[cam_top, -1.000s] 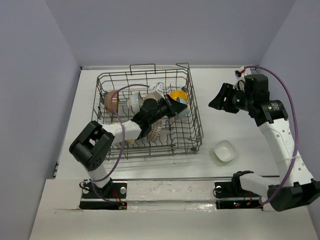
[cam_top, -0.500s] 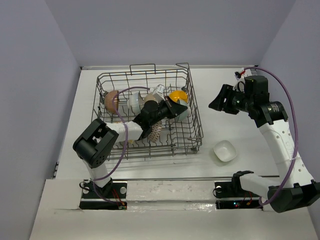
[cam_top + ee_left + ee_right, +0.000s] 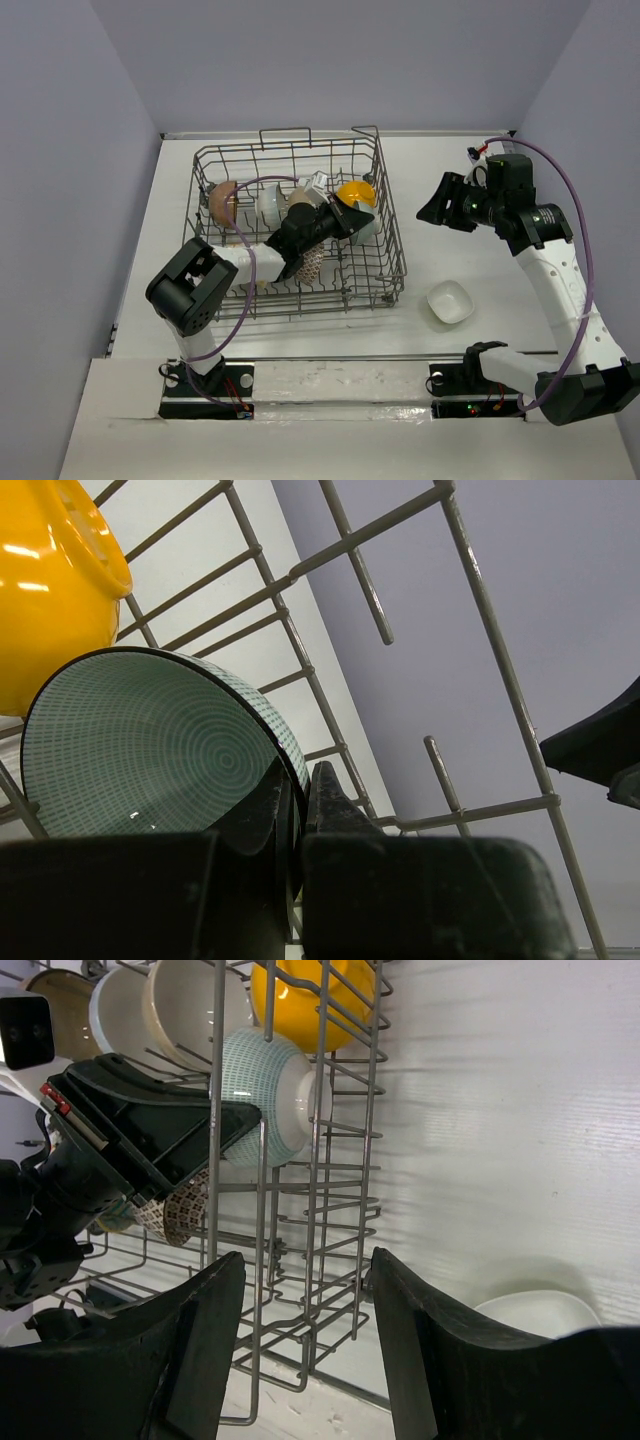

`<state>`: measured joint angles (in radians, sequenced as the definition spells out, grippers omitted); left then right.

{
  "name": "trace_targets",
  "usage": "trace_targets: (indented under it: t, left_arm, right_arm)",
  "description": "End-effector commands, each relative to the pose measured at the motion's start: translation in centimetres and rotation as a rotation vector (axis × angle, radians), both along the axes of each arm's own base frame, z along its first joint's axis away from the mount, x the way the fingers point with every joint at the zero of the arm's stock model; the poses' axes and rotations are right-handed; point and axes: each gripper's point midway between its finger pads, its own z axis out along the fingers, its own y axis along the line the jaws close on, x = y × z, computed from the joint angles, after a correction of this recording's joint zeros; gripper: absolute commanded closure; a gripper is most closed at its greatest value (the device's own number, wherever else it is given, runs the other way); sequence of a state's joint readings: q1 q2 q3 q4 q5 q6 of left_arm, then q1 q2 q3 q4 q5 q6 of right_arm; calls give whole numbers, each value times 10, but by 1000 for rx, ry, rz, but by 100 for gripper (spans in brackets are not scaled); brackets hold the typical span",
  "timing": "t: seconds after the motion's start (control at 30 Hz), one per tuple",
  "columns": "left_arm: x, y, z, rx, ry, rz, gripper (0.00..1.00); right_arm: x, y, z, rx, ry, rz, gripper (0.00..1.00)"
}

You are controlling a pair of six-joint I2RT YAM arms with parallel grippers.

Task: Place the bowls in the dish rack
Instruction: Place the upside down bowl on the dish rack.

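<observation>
Left tool (image 3: 298, 810) is pinched tight on the rim of the teal bowl (image 3: 150, 750), inside the dish rack (image 3: 390, 240), with the orange-yellow bowl (image 3: 50, 590) just beyond. Released unseated, it could topple onto that neighbour. Right tool (image 3: 300, 1300) is half open, empty. Count: seven bowls racked, one white bowl (image 3: 449, 302) on the desk (image 3: 480, 230).

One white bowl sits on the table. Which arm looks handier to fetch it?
Probably right. The white bowl lies on its side of the dish rack, and the right gripper is open and empty. The left gripper is inside the rack, shut on the teal bowl.
</observation>
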<state>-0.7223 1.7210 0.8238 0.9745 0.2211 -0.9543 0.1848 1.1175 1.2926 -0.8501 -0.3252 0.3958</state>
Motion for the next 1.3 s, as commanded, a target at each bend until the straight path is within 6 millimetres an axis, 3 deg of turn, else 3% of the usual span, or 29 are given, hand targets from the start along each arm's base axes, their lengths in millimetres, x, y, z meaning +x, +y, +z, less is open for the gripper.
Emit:
trace_targets:
  t: [0.0, 0.37, 0.6, 0.87, 1.07, 1.27]
  left_arm:
    - [5, 4, 36, -68, -88, 37, 99]
    - [10, 5, 27, -25, -65, 64, 97]
    - [11, 3, 27, -16, -67, 65, 97]
    - [11, 2, 26, -2, -67, 65, 97]
    - [12, 2, 27, -3, -68, 65, 97]
    - [13, 1, 28, 3, -71, 63, 97]
  right_arm:
    - [5, 4, 13, 10, -76, 20, 41]
    - [6, 14, 18, 15, -82, 72, 41]
    - [8, 37, 17, -54, -74, 90, 43]
    - [19, 35, 22, -123, -90, 19, 43]
    - [21, 56, 5, -186, -64, 41, 44]
    - [30, 54, -11, -278, -41, -32, 44]
